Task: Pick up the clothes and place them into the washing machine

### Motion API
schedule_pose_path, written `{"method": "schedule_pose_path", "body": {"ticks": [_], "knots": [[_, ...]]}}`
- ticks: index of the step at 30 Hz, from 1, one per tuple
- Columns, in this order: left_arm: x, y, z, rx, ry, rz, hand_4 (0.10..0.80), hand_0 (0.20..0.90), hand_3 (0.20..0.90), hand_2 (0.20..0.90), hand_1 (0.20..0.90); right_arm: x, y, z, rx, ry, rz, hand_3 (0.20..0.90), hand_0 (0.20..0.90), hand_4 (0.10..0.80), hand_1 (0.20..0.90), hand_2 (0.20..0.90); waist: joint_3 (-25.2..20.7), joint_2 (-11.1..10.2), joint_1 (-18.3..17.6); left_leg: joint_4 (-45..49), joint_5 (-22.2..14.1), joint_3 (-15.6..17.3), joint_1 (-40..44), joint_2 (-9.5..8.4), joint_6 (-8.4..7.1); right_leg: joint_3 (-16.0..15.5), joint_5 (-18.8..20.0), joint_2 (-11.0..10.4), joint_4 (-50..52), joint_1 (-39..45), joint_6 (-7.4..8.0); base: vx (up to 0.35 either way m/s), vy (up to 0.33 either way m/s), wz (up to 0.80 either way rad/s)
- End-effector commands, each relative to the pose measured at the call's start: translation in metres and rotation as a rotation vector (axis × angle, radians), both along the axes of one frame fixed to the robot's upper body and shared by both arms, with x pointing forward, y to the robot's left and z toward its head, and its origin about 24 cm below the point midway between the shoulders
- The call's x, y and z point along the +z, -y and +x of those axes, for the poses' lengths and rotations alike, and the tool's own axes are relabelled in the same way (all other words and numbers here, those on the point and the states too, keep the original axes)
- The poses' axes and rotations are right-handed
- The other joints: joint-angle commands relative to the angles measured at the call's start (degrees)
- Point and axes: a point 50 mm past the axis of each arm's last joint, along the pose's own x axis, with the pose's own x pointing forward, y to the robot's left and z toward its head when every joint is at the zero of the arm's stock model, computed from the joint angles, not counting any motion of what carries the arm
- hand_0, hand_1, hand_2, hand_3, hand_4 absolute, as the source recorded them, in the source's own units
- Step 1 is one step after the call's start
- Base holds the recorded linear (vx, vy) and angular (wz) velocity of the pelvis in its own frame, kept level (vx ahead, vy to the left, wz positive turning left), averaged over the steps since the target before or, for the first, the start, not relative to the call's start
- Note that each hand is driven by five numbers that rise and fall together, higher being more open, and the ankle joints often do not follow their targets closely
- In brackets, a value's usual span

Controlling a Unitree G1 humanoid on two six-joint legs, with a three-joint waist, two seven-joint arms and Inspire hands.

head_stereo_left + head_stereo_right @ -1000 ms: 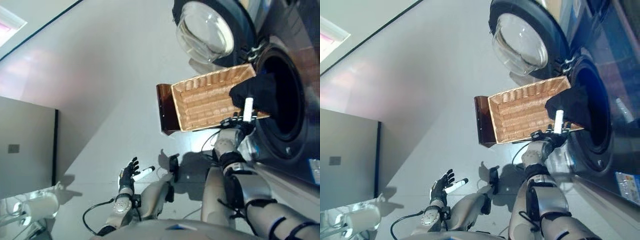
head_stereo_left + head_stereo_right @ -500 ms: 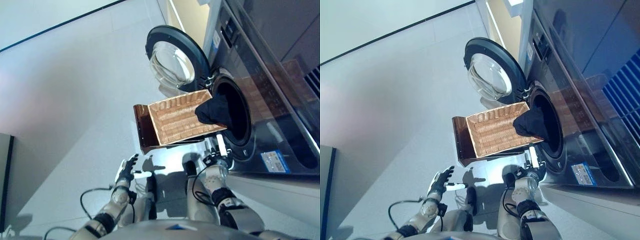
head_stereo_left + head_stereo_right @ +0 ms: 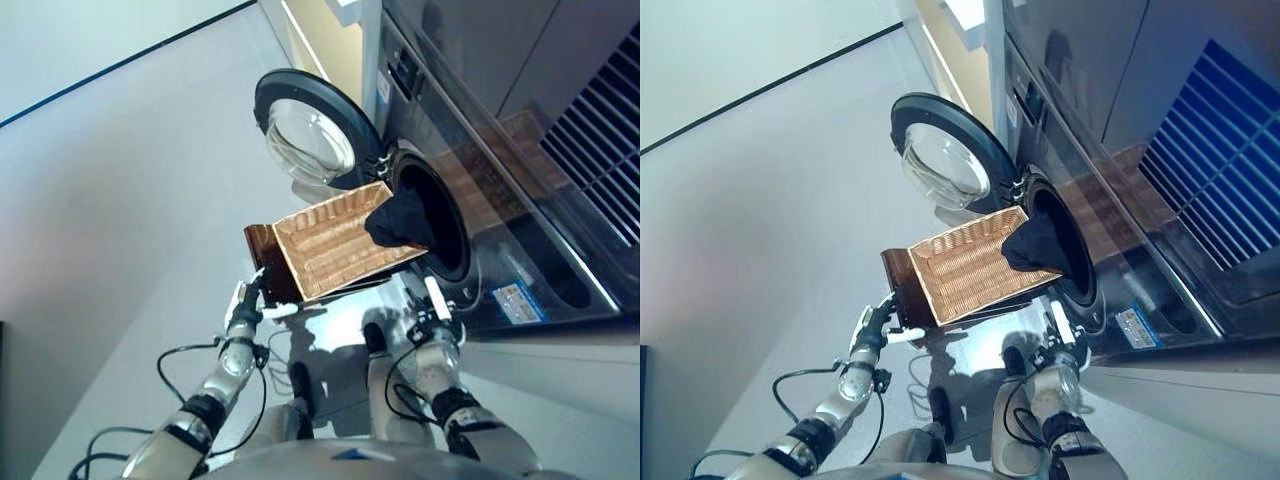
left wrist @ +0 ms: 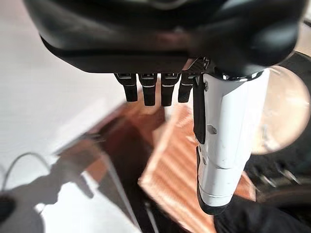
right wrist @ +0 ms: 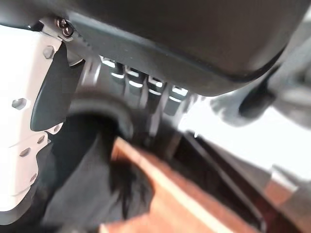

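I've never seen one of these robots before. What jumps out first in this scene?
A woven wicker basket sits tipped at the round opening of the dark front-loading washing machine, with a black garment draped from the basket's end into the drum. The machine's round glass door stands swung open beside it. Each robot hand, left and right, is open just below the basket.

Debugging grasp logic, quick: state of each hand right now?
Left hand: open, fingers straight, by the wicker basket.
Right hand: open, holding nothing, below the washing machine opening.
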Motion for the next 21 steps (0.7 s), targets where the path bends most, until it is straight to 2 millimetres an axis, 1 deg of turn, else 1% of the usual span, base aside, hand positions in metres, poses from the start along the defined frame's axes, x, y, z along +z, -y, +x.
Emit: {"method": "schedule_pose_path", "body": {"ticks": [1,4,5,6,9,11,13,17,18,19,20,21], "knots": [[0.012,-0.026,0.008,0.184,0.099,-0.034,0.800,0.900,0.900,0.900,0.900,0.050,-0.025,0.050,0.053,0.211,-0.035,0.900,0.900,0.800,0.900,0.900,1.20,-1.53,2.02,4.37,-3.44,-1.92,-2.57,-1.98,-3.48,-1.03,1.19,-2.05,-12.47,6.96,0.80,-0.038,-0.027,0.25],[0.008,-0.037,0.000,0.267,0.084,-0.045,0.800,0.900,0.900,0.900,0.900,0.069,-0.024,0.066,0.020,0.253,-0.049,0.900,0.900,0.800,0.900,0.900,2.17,-0.71,3.37,4.36,-2.82,-3.04,-3.26,-1.77,-3.65,-2.23,0.44,-2.13,-11.41,6.47,0.43,-0.030,-0.028,0.24],[0.008,-0.037,0.000,0.267,0.085,-0.045,0.800,0.900,0.900,0.900,0.900,0.069,-0.024,0.067,0.020,0.254,-0.050,0.900,0.900,0.800,0.900,0.900,2.25,-0.69,3.30,4.39,-2.82,-3.13,-3.30,-1.77,-3.66,-2.32,0.37,-2.14,-11.31,6.43,0.41,-0.033,-0.045,0.25],[0.007,-0.040,-0.004,0.295,0.081,-0.054,0.800,0.900,0.900,0.900,0.900,0.076,-0.021,0.073,-0.006,0.257,-0.052,0.900,0.900,0.800,0.900,0.900,2.64,-0.33,4.19,4.34,-2.54,-3.75,-3.70,-1.71,-3.76,-2.85,0.13,-2.25,-10.98,6.30,0.29,-0.025,-0.041,0.32],[0.008,-0.044,-0.005,0.304,0.094,-0.051,0.800,0.900,0.900,0.900,0.900,0.086,-0.014,0.083,-0.046,0.258,-0.055,0.900,0.900,0.800,0.900,0.900,3.52,0.40,5.32,4.38,-2.02,-4.92,-4.62,-1.80,-3.87,-3.96,-0.45,-2.35,-10.20,5.73,0.18,-0.037,-0.042,0.29],[0.011,-0.045,-0.004,0.301,0.116,-0.054,0.800,0.900,0.900,0.900,0.900,0.093,-0.010,0.089,-0.076,0.256,-0.052,0.900,0.900,0.800,0.900,0.900,4.44,1.17,6.41,4.66,-1.71,-5.71,-5.64,-1.85,-4.00,-4.89,-0.88,-2.36,-9.21,4.89,0.11,-0.048,-0.038,0.37],[0.012,-0.045,-0.003,0.297,0.118,-0.055,0.800,0.900,0.900,0.900,0.900,0.094,-0.007,0.091,-0.086,0.250,-0.053,0.900,0.900,0.800,0.900,0.900,4.63,1.45,6.70,4.85,-1.67,-6.00,-6.11,-1.92,-4.03,-5.07,-1.03,-2.40,-8.85,4.47,0.10,-0.030,-0.009,0.25],[0.020,-0.044,0.000,0.287,0.168,-0.079,0.800,0.900,0.900,0.900,0.900,0.115,0.001,0.102,-0.126,0.288,-0.086,0.900,0.900,0.800,0.900,0.900,6.04,2.84,7.85,5.37,-1.07,-7.05,-8.00,-2.26,-4.22,-6.16,-1.52,-2.50,-7.52,2.74,-0.11,-0.050,-0.011,0.20],[0.022,-0.045,0.000,0.297,0.182,-0.088,0.800,0.900,0.900,0.900,0.900,0.119,0.005,0.104,-0.107,0.271,-0.153,0.900,0.900,0.800,0.900,0.900,6.37,2.90,8.08,5.38,-0.81,-7.15,-8.37,-2.27,-4.33,-6.37,-1.45,-2.54,-7.33,2.34,-0.16,-0.042,-0.022,0.21],[0.024,-0.046,0.000,0.295,0.194,-0.079,0.800,0.900,0.900,0.900,0.900,0.131,0.010,0.109,-0.068,0.238,-0.301,0.900,0.900,0.800,0.900,0.900,6.78,3.02,8.12,5.30,-0.56,-7.35,-8.78,-2.08,-4.55,-6.81,-1.91,-2.59,-6.78,1.92,-0.28,-0.039,-0.028,0.23],[0.024,-0.049,0.000,0.306,0.198,-0.068,0.800,0.900,0.900,0.900,0.900,0.139,0.010,0.113,0.033,0.174,-0.527,0.900,0.900,0.800,0.900,0.900,6.96,2.74,7.98,4.99,-0.02,-7.26,-8.97,-1.90,-4.65,-7.02,-1.66,-2.52,-6.86,1.71,-0.30,-0.025,-0.020,0.25],[0.025,-0.052,0.000,0.310,0.203,-0.041,0.800,0.900,0.900,0.900,0.900,0.149,0.005,0.116,0.070,0.176,-0.663,0.900,0.900,0.800,0.900,0.900,7.18,2.44,7.66,4.84,0.17,-7.05,-9.05,-1.81,-4.69,-7.01,-1.51,-2.39,-6.91,1.59,-0.31,-0.025,-0.008,0.16]]}}
